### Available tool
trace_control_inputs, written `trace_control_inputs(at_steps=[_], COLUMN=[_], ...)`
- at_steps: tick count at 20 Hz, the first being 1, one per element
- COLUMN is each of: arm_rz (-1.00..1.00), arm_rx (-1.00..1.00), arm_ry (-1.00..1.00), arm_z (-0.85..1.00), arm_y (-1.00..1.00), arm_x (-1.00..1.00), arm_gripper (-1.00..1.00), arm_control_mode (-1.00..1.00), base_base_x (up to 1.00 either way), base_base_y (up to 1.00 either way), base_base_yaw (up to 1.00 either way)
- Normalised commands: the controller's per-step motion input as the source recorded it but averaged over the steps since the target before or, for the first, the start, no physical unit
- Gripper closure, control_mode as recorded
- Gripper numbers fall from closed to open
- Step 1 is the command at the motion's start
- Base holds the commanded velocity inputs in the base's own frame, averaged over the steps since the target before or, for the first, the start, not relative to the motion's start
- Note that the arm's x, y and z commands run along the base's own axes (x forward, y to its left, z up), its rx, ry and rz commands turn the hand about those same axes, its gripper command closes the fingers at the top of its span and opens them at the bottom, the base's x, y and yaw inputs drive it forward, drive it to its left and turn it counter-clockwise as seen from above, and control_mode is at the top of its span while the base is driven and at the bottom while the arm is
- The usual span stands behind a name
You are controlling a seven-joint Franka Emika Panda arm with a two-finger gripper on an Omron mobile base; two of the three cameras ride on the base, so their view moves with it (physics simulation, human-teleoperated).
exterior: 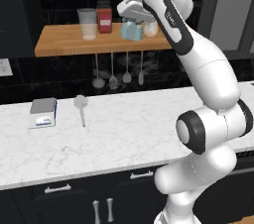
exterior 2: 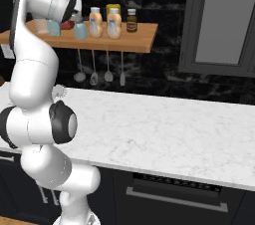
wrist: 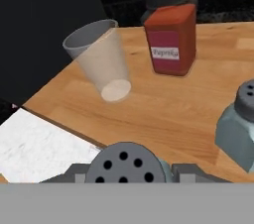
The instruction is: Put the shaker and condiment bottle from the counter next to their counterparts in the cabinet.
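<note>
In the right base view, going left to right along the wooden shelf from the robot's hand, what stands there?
Teal shaker at the hand → paler blue shaker → orange-tan bottle → second orange-tan bottle → small dark brown bottle. The yellow item behind the bottles overlaps them, so it is left out.
</note>
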Motion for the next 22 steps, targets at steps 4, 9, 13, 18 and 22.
trace_control_inputs(at_steps=[4,9,13,18,22], arm_rz=[-0.04,-0.01,-0.01,0.0,0.0], arm_rx=[-0.14,0.01,0.06,0.0,0.0], arm_ry=[0.01,-0.01,-0.03,-0.04,-0.06], arm_z=[-0.41,0.11,0.29,0.03,0.0], arm_y=[0.19,0.01,0.0,0.0,-0.09], arm_x=[0.0,0.04,0.16,0.01,0.08], arm_gripper=[1.0,1.0,1.0,1.0,1.0], arm_control_mode=[-1.0,-1.0,-1.0,-1.0,-1.0], base_base_x=[0.0,0.0,0.0,0.0,0.0], base_base_y=[0.0,0.0,0.0,0.0,0.0], base_base_yaw=[0.0,0.0,0.0,0.0,0.0])
